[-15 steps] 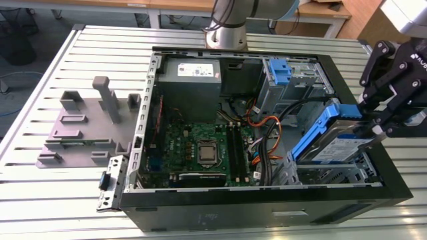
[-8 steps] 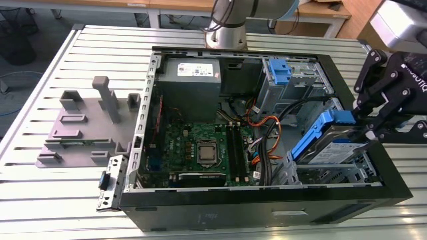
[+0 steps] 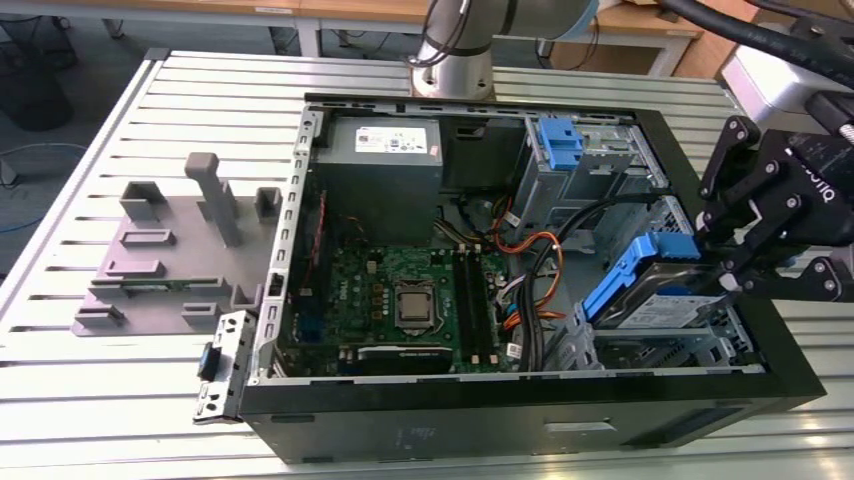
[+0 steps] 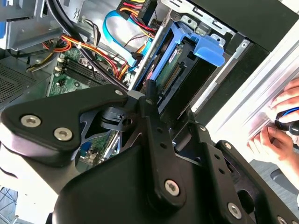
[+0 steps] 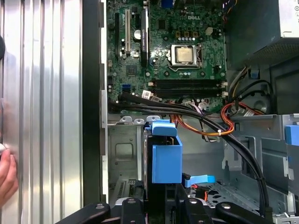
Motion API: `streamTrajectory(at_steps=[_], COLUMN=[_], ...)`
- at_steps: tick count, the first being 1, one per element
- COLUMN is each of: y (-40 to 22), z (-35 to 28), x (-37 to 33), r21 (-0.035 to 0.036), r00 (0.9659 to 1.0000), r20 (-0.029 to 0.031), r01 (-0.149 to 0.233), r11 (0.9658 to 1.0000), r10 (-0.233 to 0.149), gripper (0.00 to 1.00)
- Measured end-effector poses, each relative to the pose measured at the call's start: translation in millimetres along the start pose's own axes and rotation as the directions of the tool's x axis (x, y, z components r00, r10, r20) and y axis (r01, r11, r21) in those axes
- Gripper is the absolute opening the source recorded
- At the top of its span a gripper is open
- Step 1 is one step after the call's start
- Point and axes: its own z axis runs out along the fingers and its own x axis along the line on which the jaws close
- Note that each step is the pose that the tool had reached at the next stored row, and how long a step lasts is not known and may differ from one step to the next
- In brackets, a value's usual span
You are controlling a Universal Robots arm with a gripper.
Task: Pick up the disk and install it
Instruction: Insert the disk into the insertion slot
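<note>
Fingers (image 3: 731, 262) clenched on the disk (image 3: 650, 300) at the drive bay of the open computer case (image 3: 534, 405).

Seen in the exterior view, the disk sits tilted in its blue carrier, partly in the bay at the case's corner on the exterior view's right, beside the motherboard (image 3: 407, 300). In the first wrist view its blue carrier end (image 5: 166, 156) stands upright between the black fingers. A person's hand (image 4: 280, 133) rests on the slatted table (image 3: 120, 400).
</note>
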Motion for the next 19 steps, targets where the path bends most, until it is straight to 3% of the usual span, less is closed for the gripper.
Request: streamTrajectory(at_steps=[6, 19], y=[-0.1, -1.4], z=[1.0, 23.8], x=[0.1, 2.4], r21=[0.0001, 0.0008], r00=[1.0, 1.0], r20=[0.0004, 0.0], r01=[0.0, 0.0], r11=[1.0, 1.0], r10=[0.0, 0.0], gripper=[0.35, 0.35])
